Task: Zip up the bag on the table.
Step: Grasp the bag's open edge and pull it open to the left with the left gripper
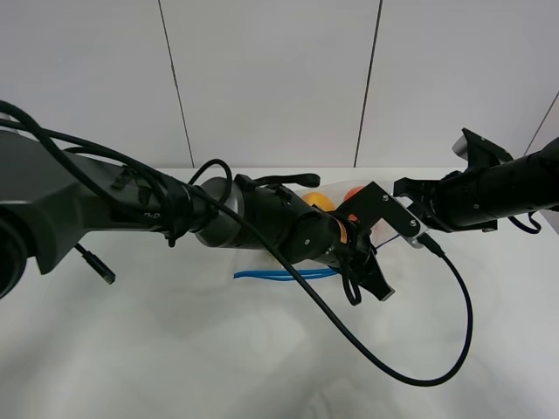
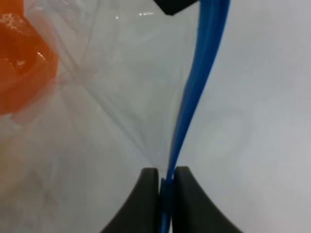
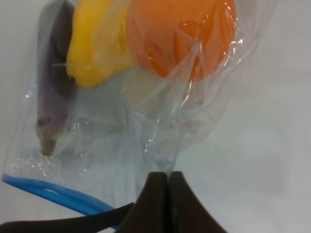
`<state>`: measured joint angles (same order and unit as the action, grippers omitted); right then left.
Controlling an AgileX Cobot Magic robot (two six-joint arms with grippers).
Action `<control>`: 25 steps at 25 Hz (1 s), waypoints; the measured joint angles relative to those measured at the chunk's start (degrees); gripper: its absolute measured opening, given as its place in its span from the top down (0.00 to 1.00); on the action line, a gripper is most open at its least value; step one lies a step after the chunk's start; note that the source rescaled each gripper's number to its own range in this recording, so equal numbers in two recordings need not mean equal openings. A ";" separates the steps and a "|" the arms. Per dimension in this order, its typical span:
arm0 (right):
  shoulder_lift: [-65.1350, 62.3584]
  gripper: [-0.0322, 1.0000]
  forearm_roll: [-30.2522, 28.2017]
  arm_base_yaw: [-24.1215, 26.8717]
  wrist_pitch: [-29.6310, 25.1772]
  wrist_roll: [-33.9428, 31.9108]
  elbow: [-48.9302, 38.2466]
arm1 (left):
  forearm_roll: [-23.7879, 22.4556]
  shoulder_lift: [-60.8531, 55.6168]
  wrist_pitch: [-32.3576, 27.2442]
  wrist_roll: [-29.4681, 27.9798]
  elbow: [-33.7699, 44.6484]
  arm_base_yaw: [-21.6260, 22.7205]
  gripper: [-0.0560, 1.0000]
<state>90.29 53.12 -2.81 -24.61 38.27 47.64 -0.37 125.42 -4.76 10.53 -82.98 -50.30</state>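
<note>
the left arm (image 1: 262, 223) reaches in from 9 o'clock across the white table (image 1: 175, 349) to the middle of the high view. under and just past its wrist lies the bag (image 3: 146, 126), clear plastic, resting on the table a little to the 3 o'clock side of centre. its blue zipper strip (image 1: 284, 274) runs along the 6 o'clock edge, lying 9 to 3. the left gripper (image 2: 166, 180) is pinched tight on that strip, the blue band squeezed between both fingers with no gap showing. through the film show a purple eggplant (image 3: 53, 82), a yellow pear (image 3: 92, 43) and an orange (image 3: 180, 34), all toward 12 o'clock from the strip. the right gripper (image 3: 168, 187), coming in from 3 o'clock, is clamped on a fold of clear film at the bag's 3 o'clock end, fingers pressed together on the plastic, with creases running from the pinch toward the orange. a black cable (image 1: 437, 367) loops over the table toward 5 o'clock.
</note>
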 joint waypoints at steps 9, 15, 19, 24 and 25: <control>0.00 0.97 -0.23 0.00 -0.37 0.00 0.00 | 0.00 -0.05 -1.90 3.65 -0.18 0.00 0.95; 0.00 0.97 -0.41 0.00 -0.37 0.00 0.00 | 0.00 -0.09 -2.86 4.74 -0.23 0.00 0.95; 0.00 0.97 -0.84 -0.16 -0.37 0.00 0.00 | 0.00 -0.09 -3.81 7.03 -0.23 0.26 0.95; 0.00 0.97 -1.56 -0.16 -0.01 0.00 0.00 | 0.37 -0.23 -6.90 7.78 -0.23 3.01 0.95; 0.00 0.97 -1.60 -0.16 0.11 0.00 0.00 | 0.37 -0.28 -7.61 8.10 -0.23 3.73 0.95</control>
<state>90.29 51.52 -2.97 -24.50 38.27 47.64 0.00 125.14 -12.36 18.64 -83.21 -46.58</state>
